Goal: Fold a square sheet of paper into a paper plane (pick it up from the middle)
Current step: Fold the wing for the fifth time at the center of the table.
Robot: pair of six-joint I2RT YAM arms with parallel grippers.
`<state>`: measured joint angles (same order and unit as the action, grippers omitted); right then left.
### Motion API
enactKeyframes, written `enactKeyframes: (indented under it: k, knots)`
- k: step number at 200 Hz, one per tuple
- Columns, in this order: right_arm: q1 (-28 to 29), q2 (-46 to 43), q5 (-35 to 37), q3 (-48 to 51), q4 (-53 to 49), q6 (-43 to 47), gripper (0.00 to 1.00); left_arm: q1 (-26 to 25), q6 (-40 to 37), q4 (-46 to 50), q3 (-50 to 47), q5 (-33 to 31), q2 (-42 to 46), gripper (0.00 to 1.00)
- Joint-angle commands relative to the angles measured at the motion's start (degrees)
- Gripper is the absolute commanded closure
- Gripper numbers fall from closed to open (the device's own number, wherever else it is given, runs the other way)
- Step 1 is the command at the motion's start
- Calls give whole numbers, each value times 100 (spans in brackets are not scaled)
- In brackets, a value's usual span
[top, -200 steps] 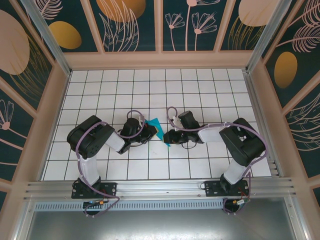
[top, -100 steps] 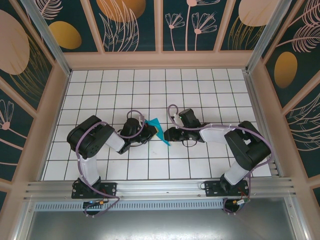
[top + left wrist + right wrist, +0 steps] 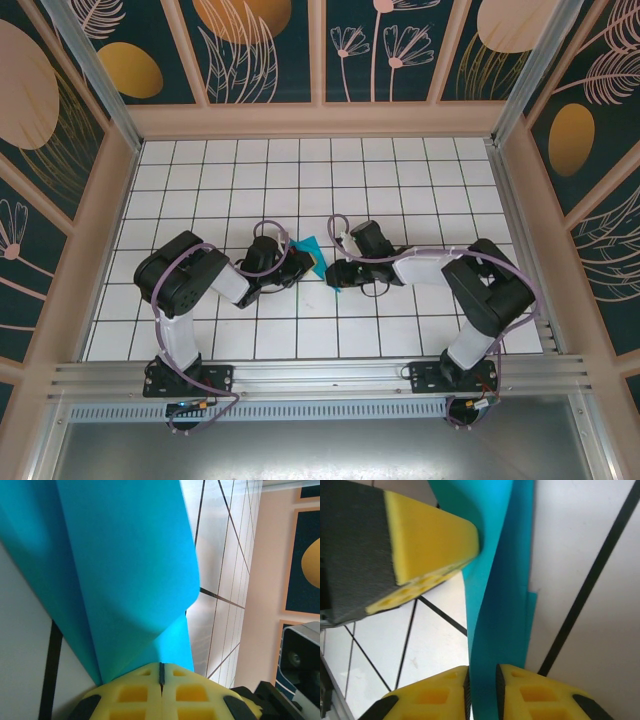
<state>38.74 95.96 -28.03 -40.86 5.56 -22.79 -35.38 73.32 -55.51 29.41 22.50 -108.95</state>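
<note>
You have the teal paper [image 3: 312, 249] held between both arms over the middle of the table [image 3: 420, 180]. The left gripper [image 3: 161, 674] is pinched tight on one end, and the right gripper [image 3: 482, 682] is closing on a folded edge. It is folded over but shows no plane shape yet, so I judge most of the creasing is left.

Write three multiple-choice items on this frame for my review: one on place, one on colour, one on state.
1. Where is the paper?
A. Middle of the table, between the left gripper and right gripper.
B. Against the far wall.
C. Beside the right arm's base.
2. What colour is the paper?
A. White.
B. Teal.
C. Orange.
3. How is the left gripper?
A. Wide open.
B. Shut on nothing.
C. Shut on the paper.
Key: 1A, the top view shows it between the two grippers. 2B, it is teal in every view. 3C, the left wrist view shows the pads meeting with paper pinched in the seam.
</note>
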Motion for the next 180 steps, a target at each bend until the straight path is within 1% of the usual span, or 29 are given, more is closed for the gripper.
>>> enactKeyframes:
  k: [1,31,50,85,97,107,137,163,180]
  knots:
    - [35,132,145,-73,-170,147,80,-13,-78,264,-88,-80,-171,94]
    - [33,197,155,-28,-178,211,88,-13,-92,277,-91,-89,-171,94]
    - [28,276,91,-24,-155,197,91,-13,-107,286,-71,-75,-141,94]
    - [-80,409,-172,89,35,36,95,-20,-221,303,4,-14,-28,93]
    - [-191,485,-393,121,110,-53,97,-15,-291,272,14,4,58,93]
    - [-284,548,-629,131,149,-121,98,-15,-297,64,-71,15,146,92]
    - [-364,549,-986,175,310,-222,98,-77,-264,-539,-361,24,349,90]
    - [-403,636,-985,123,207,-244,98,-151,-264,-897,-535,19,485,88]
    - [-414,702,-977,98,156,-259,98,-218,-311,-890,-604,-68,608,87]
